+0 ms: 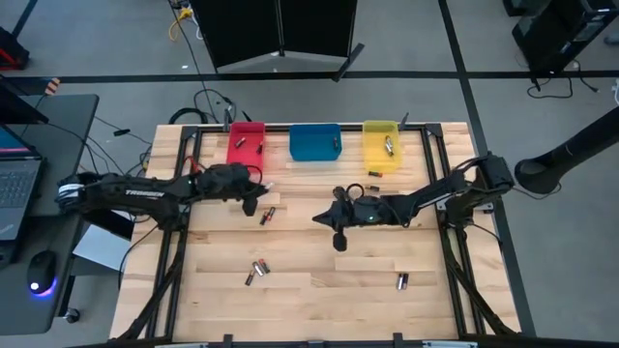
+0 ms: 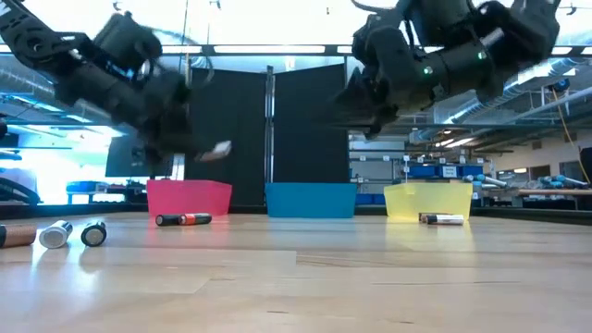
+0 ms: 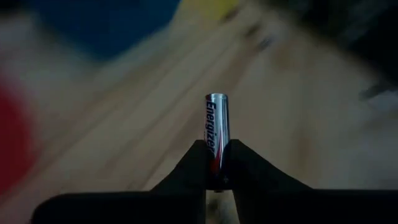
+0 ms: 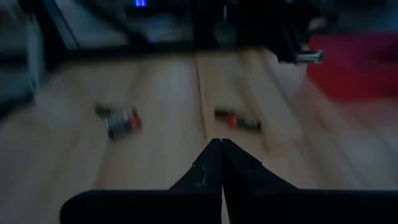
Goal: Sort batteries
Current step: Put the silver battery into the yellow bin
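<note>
Wooden table [image 1: 319, 261] carried loose batteries [image 1: 257, 272] and red [image 1: 246, 145], blue [image 1: 315, 142] and yellow [image 1: 381, 145] bins along its far edge. Left gripper [image 3: 217, 163] hung near the red bin, pinching one cell [image 3: 216, 127] upright, probably for handing to the right gripper. Right gripper [image 4: 221, 163], closed and empty, hovered mid-table.

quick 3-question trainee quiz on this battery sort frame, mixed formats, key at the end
1. True or false: the left claw is shut on a battery.
2. Which bin does the high view show with no battery in it? A) red bin B) blue bin C) yellow bin D) none of them
3. Fill in: the right claw is ____ and holds nothing.

Key: 1 true; 2 D; 3 shut
</note>
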